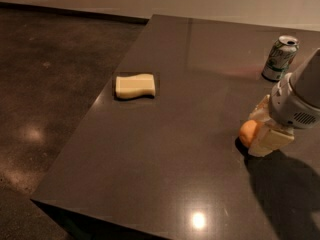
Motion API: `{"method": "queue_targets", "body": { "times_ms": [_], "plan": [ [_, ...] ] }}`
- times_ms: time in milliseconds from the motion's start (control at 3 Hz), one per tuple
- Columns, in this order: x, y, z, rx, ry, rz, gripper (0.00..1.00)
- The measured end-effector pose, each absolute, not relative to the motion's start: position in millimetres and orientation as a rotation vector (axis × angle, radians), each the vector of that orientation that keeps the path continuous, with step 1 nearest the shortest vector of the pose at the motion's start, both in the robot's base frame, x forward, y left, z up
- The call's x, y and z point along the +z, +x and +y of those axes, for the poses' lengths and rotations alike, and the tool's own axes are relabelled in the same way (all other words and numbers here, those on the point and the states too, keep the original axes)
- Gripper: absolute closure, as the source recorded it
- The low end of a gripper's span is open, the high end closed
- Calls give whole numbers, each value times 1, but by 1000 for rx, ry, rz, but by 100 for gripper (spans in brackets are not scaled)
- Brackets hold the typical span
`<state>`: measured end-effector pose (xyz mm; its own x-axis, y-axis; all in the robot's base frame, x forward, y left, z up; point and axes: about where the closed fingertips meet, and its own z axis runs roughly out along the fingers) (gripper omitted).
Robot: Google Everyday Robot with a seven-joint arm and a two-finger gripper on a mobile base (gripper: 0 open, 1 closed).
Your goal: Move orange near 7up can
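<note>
I saw the cream jaws, below a pale grey wrist (295, 101), at the right side of the glossy dark grey-brown tabletop (165, 149), closing around the orange (247, 132), whose skin was a plain warm orange. The can (280, 58) was green and white with a silver top. The sponge (135, 85) was pale yellow, and the floor (45, 84) a mottled dark brown.

Gripper (257, 131) at orange (246, 132), right side of table (165, 164); 7up can (280, 58) beyond.
</note>
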<state>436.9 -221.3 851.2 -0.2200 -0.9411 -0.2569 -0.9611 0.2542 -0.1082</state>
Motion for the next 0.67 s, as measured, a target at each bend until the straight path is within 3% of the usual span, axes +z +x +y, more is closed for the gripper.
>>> {"method": "queue_targets", "body": {
  "times_ms": [667],
  "plan": [
    [863, 450, -231, 33, -1749, 2274, 85]
  ]
}}
